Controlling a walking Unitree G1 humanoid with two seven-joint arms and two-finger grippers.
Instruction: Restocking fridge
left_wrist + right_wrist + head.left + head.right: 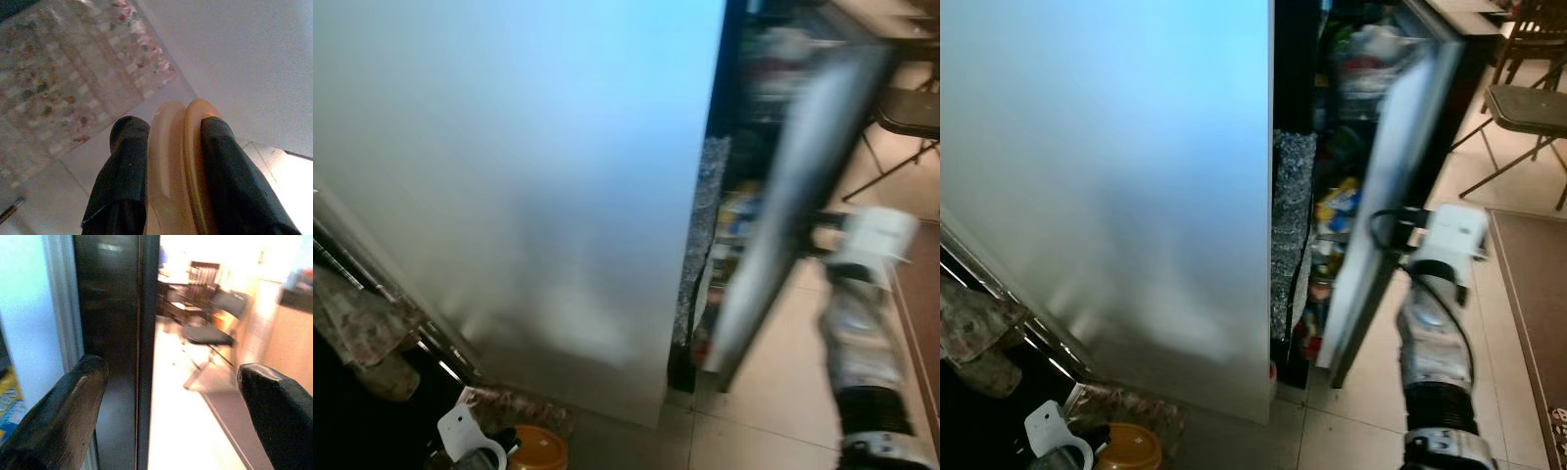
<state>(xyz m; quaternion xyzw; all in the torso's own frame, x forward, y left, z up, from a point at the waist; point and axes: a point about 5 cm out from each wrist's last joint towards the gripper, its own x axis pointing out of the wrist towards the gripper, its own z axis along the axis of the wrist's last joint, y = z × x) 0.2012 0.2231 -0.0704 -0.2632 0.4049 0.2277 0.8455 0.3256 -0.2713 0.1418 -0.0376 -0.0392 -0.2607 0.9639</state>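
right hand (166,416): fingers apart, at fridge door (1386,196) edge, nearer arm | left hand (166,176): clamped on orange lid (178,161)

A broad brushed-silver fridge side panel (1116,196) carries a pale blue sheen, beside a speckled grey granite slab edge (1291,225). The grey-edged open fridge door (1386,196) fronts blurred yellow, blue and red packages (1337,211). The silver right arm (1435,343) has a white wrist block. Black fingers (122,181) of the left gripper (171,166) flank a translucent peach-orange plastic lid (176,161). A floral-patterned pink and beige cloth (63,73) hangs nearby; beige tiled floor (1381,392), brown rug (1533,284).
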